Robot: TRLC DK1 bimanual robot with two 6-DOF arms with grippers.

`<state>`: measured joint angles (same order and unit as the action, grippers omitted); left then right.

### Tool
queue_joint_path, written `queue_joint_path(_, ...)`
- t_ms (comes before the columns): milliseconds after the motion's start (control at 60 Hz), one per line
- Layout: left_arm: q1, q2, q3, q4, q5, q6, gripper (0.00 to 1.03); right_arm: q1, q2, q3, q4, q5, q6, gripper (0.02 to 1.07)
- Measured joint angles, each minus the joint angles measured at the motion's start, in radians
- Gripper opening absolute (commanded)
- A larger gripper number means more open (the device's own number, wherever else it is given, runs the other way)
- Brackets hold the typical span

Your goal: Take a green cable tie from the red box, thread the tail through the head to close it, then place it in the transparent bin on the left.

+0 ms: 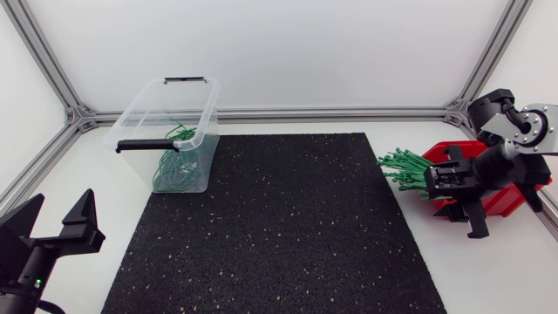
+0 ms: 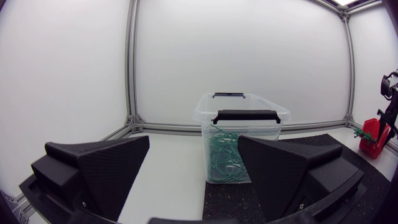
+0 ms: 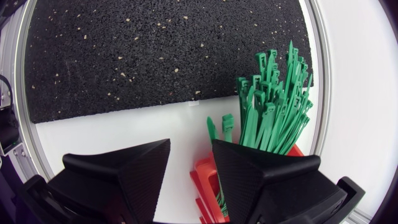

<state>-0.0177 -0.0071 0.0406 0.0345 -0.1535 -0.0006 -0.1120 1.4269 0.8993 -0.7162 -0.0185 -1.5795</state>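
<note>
A bundle of green cable ties (image 1: 403,167) (image 3: 273,106) sticks out of the red box (image 1: 501,199) (image 3: 208,180) at the table's right edge. My right gripper (image 1: 458,190) (image 3: 191,155) hangs over the box's near corner. Its fingers are partly closed, with a gap between them. A few ties and the box rim lie in that gap, and no grip shows. The transparent bin (image 1: 166,131) (image 2: 242,134) with black handles stands at the back left and holds several closed green ties (image 1: 174,166) (image 2: 224,162). My left gripper (image 1: 63,205) (image 2: 194,162) rests open at the front left, facing the bin.
A black speckled mat (image 1: 279,227) (image 3: 155,56) covers the middle of the table between bin and box. An aluminium frame (image 1: 331,113) runs along the table's back and side edges. White table shows around the mat.
</note>
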Motion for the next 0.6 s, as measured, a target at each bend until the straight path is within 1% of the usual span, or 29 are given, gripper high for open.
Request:
queue_joint_path(217, 0.0, 0.0, 0.0, 0.0, 0.0, 0.0, 0.99, 0.006, 0.041, 0.0, 0.022, 0.0, 0.0, 0.49)
queue_joint_path(233, 0.0, 0.0, 0.0, 0.0, 0.0, 0.0, 0.99, 0.006, 0.046, 0.0, 0.023, 0.0, 0.0, 0.48)
queue_joint_path(267, 0.0, 0.0, 0.0, 0.0, 0.0, 0.0, 0.99, 0.006, 0.051, 0.0, 0.026, 0.0, 0.0, 0.43)
queue_joint_path(383, 0.0, 0.0, 0.0, 0.0, 0.0, 0.0, 0.99, 0.006, 0.057, 0.001, 0.04, 0.001, 0.0, 0.42)
queue_joint_path(467, -0.003, 0.0, 0.0, 0.0, 0.0, 0.0, 0.99, 0.006, 0.057, 0.003, 0.044, 0.001, 0.0, 0.35)
queue_joint_path(600, -0.005, 0.0, 0.0, 0.0, 0.0, 0.0, 0.99, 0.006, 0.057, 0.003, 0.044, 0.004, 0.0, 0.35)
